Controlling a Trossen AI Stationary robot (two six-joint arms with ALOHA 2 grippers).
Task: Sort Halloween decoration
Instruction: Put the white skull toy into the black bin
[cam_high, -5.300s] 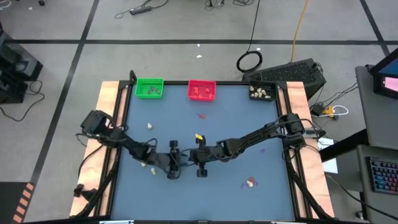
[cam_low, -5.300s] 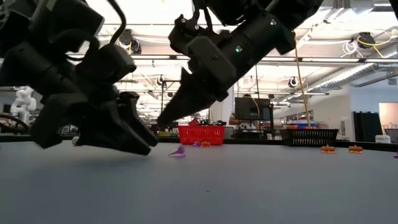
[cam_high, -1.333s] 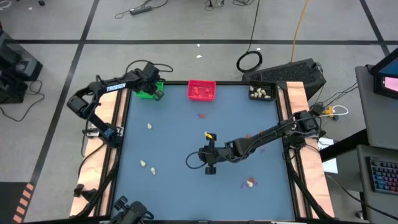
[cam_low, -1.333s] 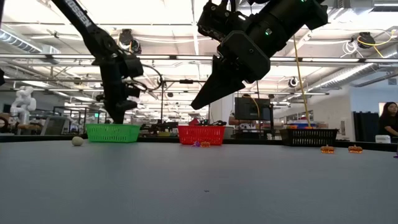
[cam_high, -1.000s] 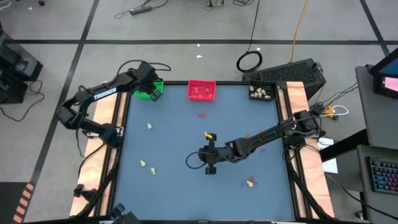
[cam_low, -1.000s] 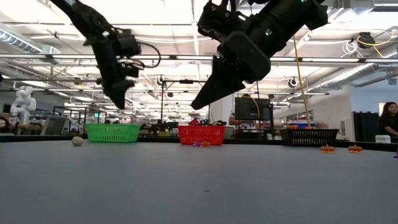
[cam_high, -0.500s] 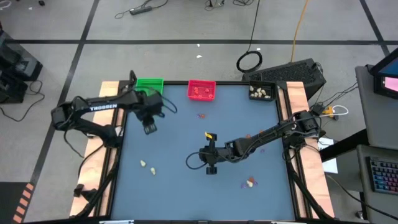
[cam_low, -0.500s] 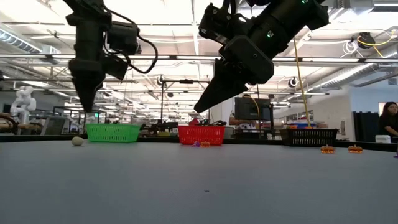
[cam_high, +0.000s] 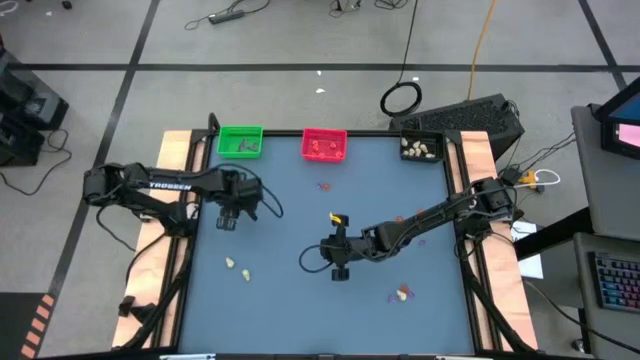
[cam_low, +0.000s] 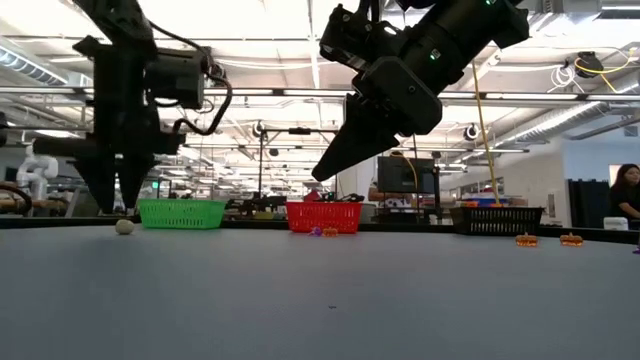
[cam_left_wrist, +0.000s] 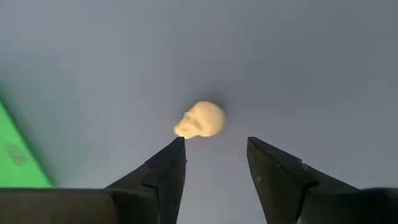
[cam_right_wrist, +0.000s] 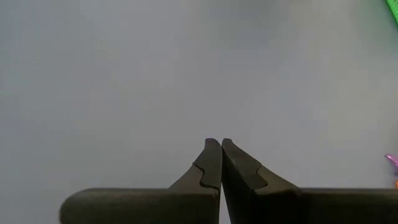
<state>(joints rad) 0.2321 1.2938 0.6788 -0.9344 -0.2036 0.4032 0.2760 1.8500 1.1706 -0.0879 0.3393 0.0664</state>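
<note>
left gripper (cam_left_wrist: 214, 163): fingers spread, nothing between them, pointing down above the table (cam_high: 300, 300)
cream skull trinket (cam_left_wrist: 201, 120): on the table just beyond the left fingertips, not touched
green tray (cam_high: 240, 141): near the left gripper, at the far edge
right gripper (cam_right_wrist: 215, 163): fingers pressed together, empty, hanging over mid-table
other trinkets: cream pair (cam_high: 237, 267), well apart from both grippers

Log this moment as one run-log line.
left pincer: open, above cream skull near green tray | right pincer: shut, empty, mid-table | skull: on table, ungrasped
</note>
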